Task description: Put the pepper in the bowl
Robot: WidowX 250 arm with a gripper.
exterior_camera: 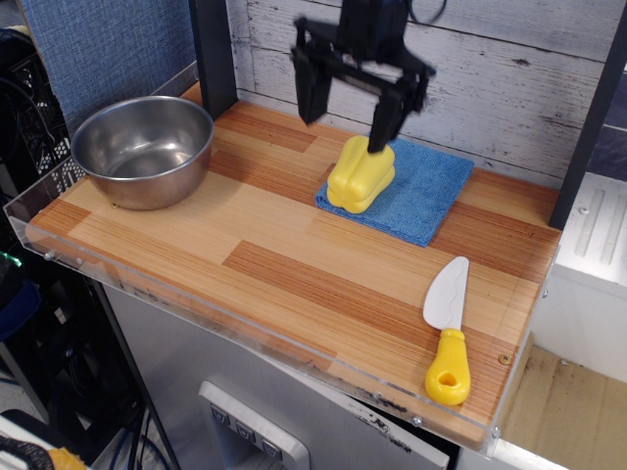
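One bowl [144, 149] holding nothing, pepper [361, 174] on blue cloth [416, 191], pincer [345, 119] spread wide above

the scene is evenly and brightly lit from above, with soft short shadows under the bowl [143, 149] and beside the pepper [361, 174]. the bowl's inside shows broad pale reflections and a bright rim, and the clear edge in front of the bowl catches faint glare. the gripper [345, 110] behind the pepper is smeared by motion blur, while everything else is sharp.
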